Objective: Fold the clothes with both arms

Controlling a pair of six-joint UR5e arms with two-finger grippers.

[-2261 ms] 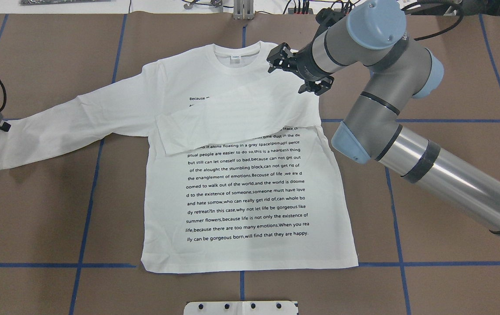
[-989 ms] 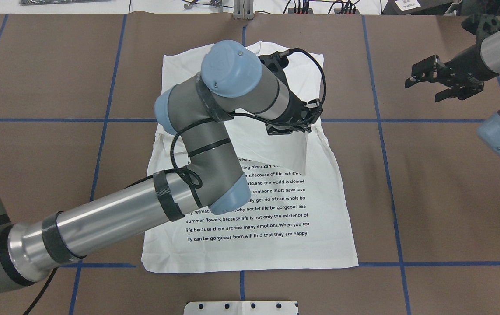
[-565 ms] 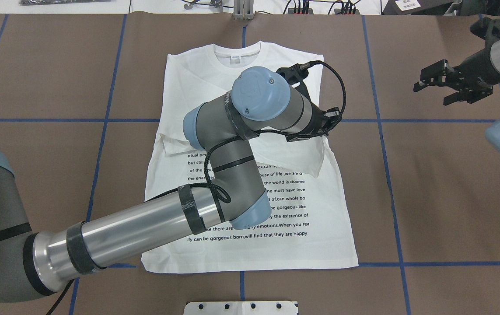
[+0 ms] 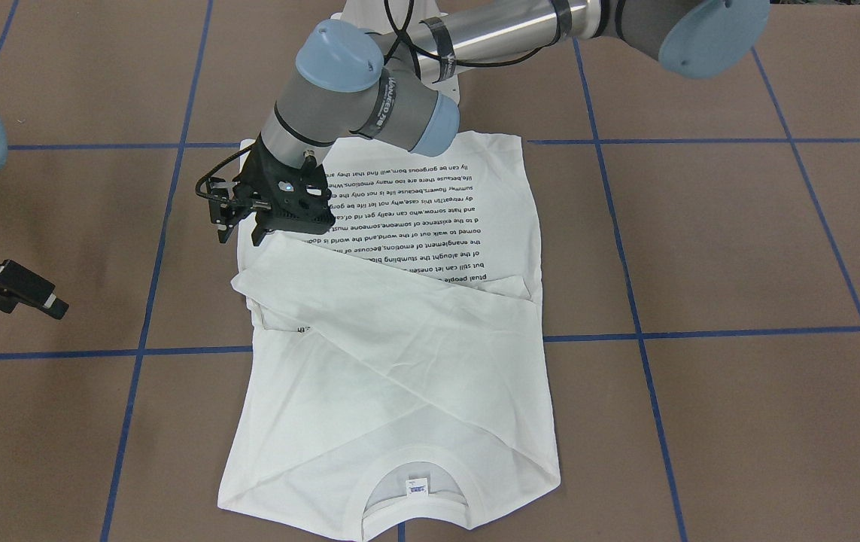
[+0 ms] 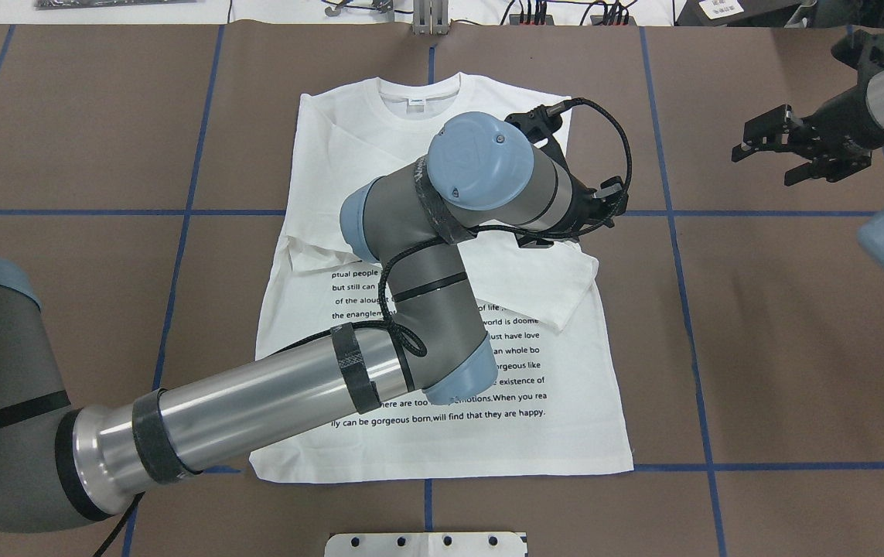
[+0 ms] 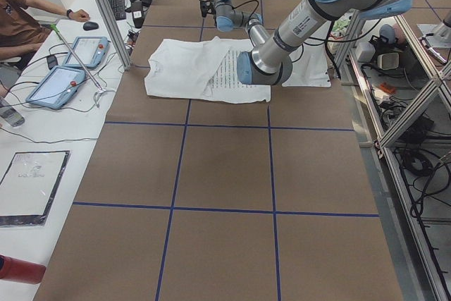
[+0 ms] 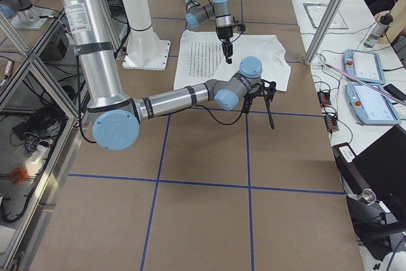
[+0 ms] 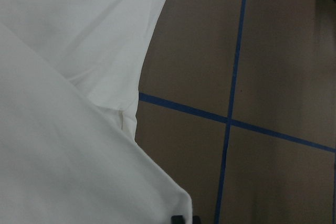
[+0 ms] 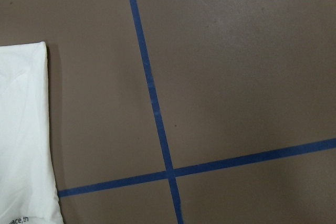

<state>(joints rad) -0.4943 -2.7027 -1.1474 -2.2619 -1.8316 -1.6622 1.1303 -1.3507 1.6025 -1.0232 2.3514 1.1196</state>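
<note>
The white long-sleeved T-shirt (image 5: 565,402) lies flat, print up, with its collar (image 5: 418,93) at the far side. Both sleeves are folded across the chest (image 4: 414,376). My left arm reaches over the shirt. Its gripper (image 4: 256,239) is at the shirt's right edge, opening to let go of a corner of the sleeve cuff (image 5: 577,282). The cuff (image 8: 157,192) shows at the fingertips in the left wrist view. My right gripper (image 5: 770,155) is open and empty, hovering over bare table to the right of the shirt. The shirt's edge (image 9: 23,129) shows in its wrist view.
The brown table cover carries a grid of blue tape lines (image 5: 674,232). The white pedestal plate (image 5: 426,544) is at the near edge. A side bench with tablets (image 6: 67,79) and a seated operator (image 6: 21,19) lies beyond the far edge.
The right arm withdrew to the right after laying one sleeve across the chest. The left arm carried the other sleeve across the chest, and its cuff moved further right in the last half second.
</note>
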